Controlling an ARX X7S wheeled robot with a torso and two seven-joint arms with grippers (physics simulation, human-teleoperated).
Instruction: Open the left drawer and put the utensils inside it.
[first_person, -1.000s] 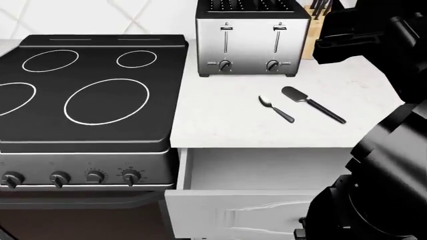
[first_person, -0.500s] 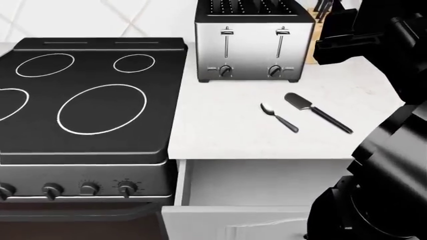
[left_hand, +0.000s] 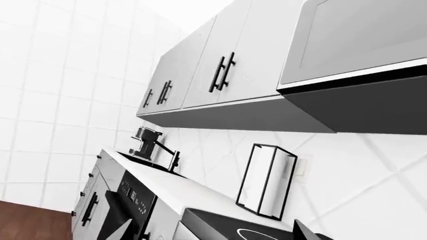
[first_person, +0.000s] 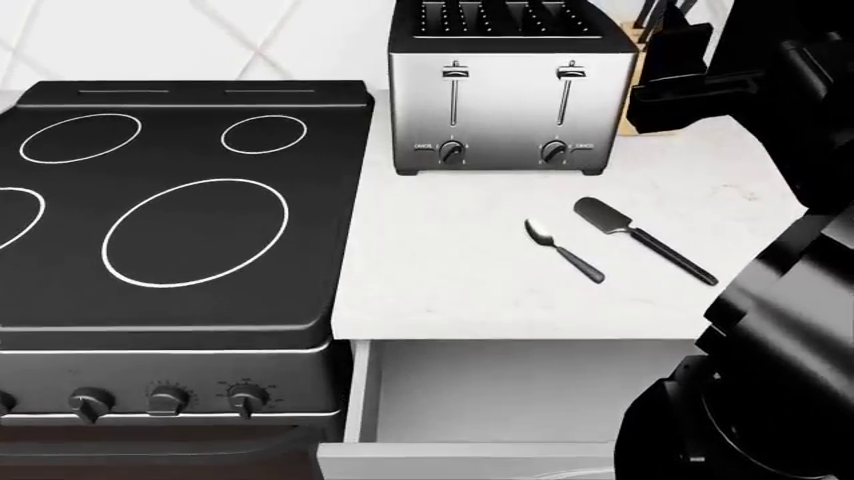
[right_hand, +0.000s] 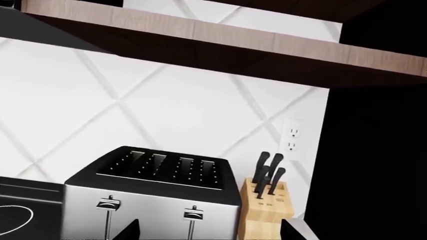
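The left drawer (first_person: 521, 385) stands pulled out below the counter in the head view, its plain white inside bare. On the white counter (first_person: 441, 270) above it lie the utensils: a small spoon (first_person: 562, 248) and, just to its right, a longer black-handled spatula (first_person: 646, 241). Neither is touched. My right arm (first_person: 774, 300) fills the head view's right side, above and beside them. In the right wrist view the right gripper (right_hand: 210, 234) is open, raised and facing the toaster. The left gripper (left_hand: 213, 236) is open too, aimed along the wall, with nothing between its fingers.
A steel toaster (first_person: 511, 95) stands behind the utensils, and a wooden knife block (right_hand: 267, 210) sits to its right. The black stove top (first_person: 174, 210) and its knobs (first_person: 167, 400) lie left of the drawer. Wall cabinets (left_hand: 220, 70) hang above.
The head view has shifted, so everything sits lower in the picture and the drawer's front panel has slid out of the bottom edge. Spoon and spatula lie where they were on the counter.
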